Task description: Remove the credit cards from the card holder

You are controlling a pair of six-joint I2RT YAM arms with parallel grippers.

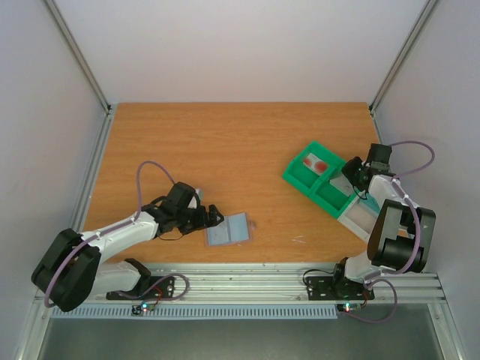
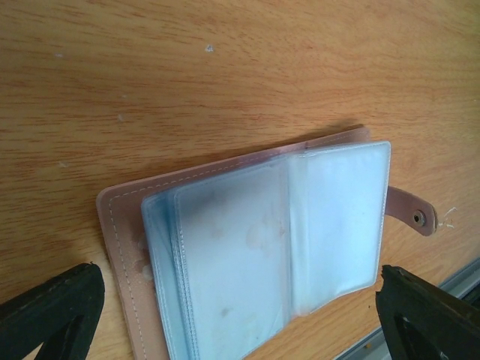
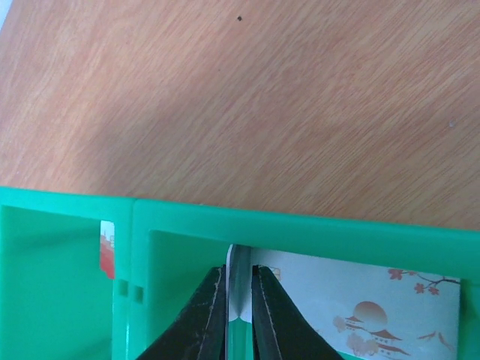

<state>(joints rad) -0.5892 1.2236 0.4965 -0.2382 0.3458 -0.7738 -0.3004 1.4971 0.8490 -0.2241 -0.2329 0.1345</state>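
The card holder [image 1: 227, 229] lies open near the bench's [image 1: 225, 142] near edge, left fingers [image 1: 213, 218] wide, flanking it. By the right edge, right fingers [image 1: 347, 178] narrow, pinching 1 credit card [image 3: 239, 281] inside the green tray [image 3: 300, 225].

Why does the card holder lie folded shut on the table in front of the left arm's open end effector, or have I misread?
The card holder lies open, not folded shut; the left wrist view shows its clear sleeves spread. It does lie on the table before the left arm's open end effector.
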